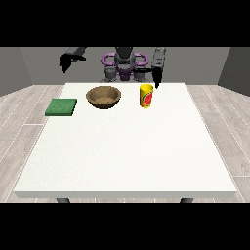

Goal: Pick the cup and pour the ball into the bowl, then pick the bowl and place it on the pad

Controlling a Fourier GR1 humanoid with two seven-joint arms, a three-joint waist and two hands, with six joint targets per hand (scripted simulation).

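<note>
The hand at the view's right hangs in the upper middle-right of the frame, its dark fingers pointing down toward the table's far edge. It sits just above and slightly right of the yellow cup, close to the cup's rim; whether it touches the cup cannot be told. Whether its fingers are spread or drawn together also cannot be told, and nothing shows between them.

The hand at the view's left is raised in the upper left of the frame, off the table's far-left corner, well apart from every object. It holds nothing that can be seen, and how its fingers lie cannot be told.

The yellow cup stands upright on the white table, in the upper middle of the frame, with a red mark on its side. The ball is not visible.

Left of the cup, near but apart, sits the brown wooden bowl, upright with its opening up.

Further left, at the table's left edge, the green pad lies flat, apart from the bowl.

The robot's torso stands behind the table's far edge, at the top centre.
</note>
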